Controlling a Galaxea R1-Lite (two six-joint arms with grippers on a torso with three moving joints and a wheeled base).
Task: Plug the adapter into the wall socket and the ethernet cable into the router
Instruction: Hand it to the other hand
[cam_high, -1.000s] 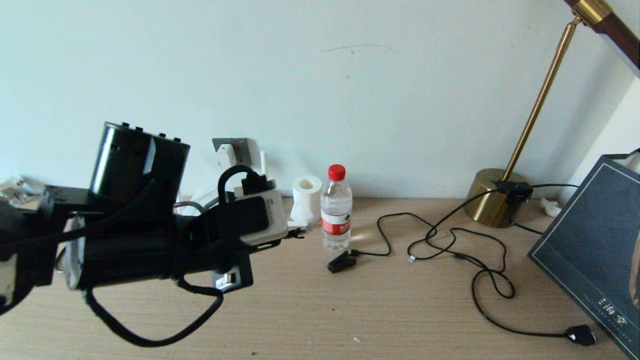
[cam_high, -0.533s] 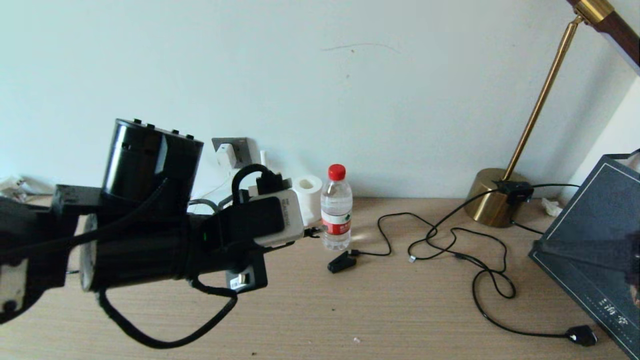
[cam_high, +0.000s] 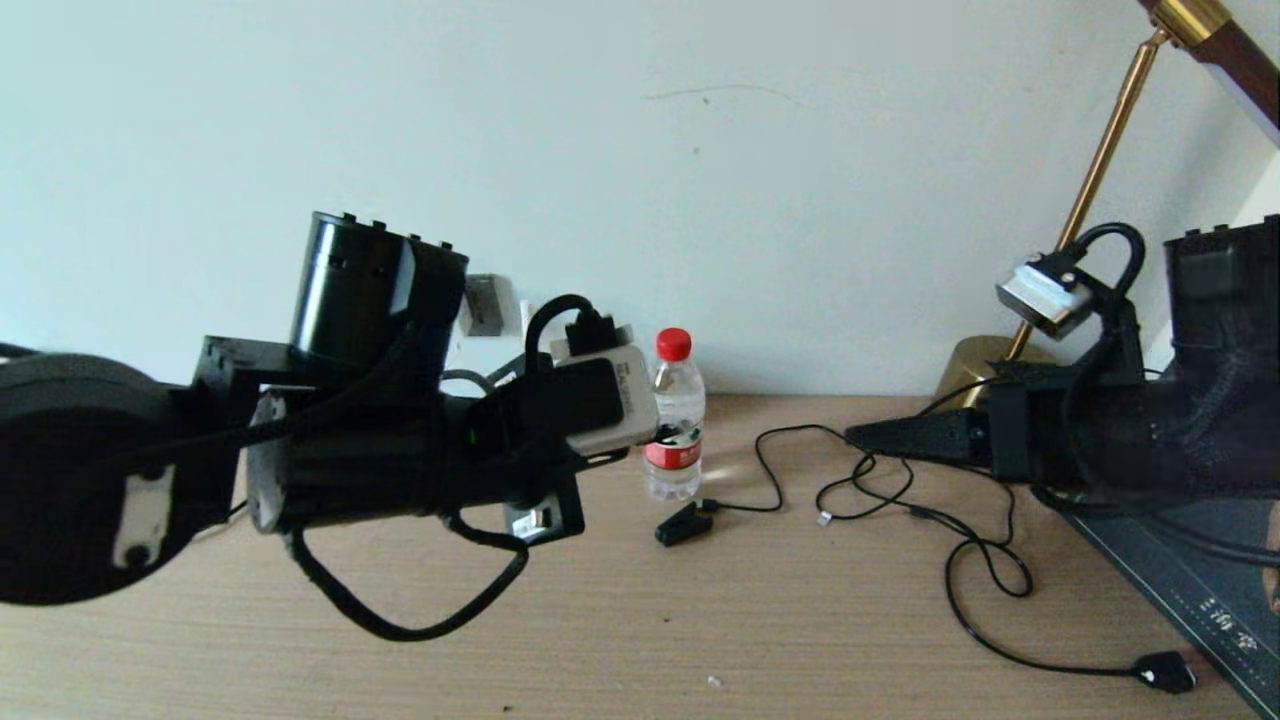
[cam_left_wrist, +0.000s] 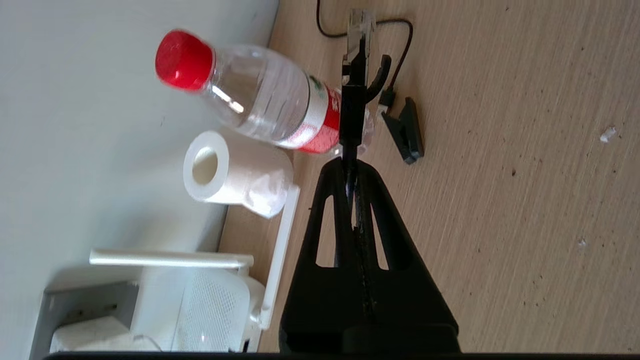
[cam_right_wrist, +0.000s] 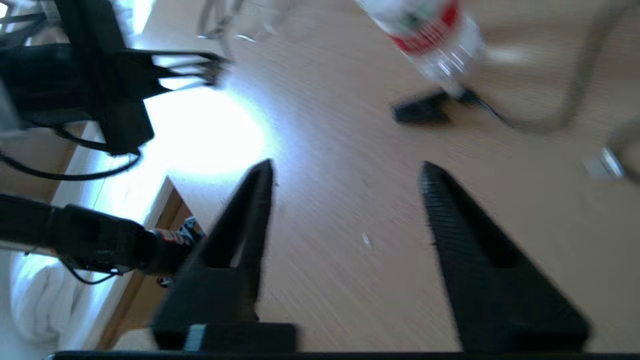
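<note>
My left gripper (cam_left_wrist: 350, 162) is shut on the ethernet cable (cam_left_wrist: 354, 100). Its clear-tipped connector (cam_left_wrist: 360, 25) sticks out past the fingertips, in front of the water bottle (cam_left_wrist: 260, 95). In the head view the left gripper (cam_high: 640, 452) hovers beside the bottle (cam_high: 672, 420). The white router (cam_left_wrist: 210, 305) with its stick antennas (cam_left_wrist: 170, 258) stands behind and to the side of the gripper. The white adapter (cam_left_wrist: 95, 337) sits in the grey wall socket (cam_left_wrist: 85, 302); the arm mostly hides the socket (cam_high: 487, 303). My right gripper (cam_high: 870, 435) is open and empty above the table (cam_right_wrist: 346, 170).
A small black clip-like plug (cam_high: 682, 523) lies by the bottle. A thin black cord (cam_high: 960, 560) loops to a chunky plug (cam_high: 1165, 670). A toilet roll (cam_left_wrist: 225, 170) stands by the wall. A brass lamp (cam_high: 1095, 170) and a dark book (cam_high: 1200, 610) are at the right.
My left arm has moved right with the ethernet cable, now covering most of the socket. My right arm has come into view from the right, gripper open.
</note>
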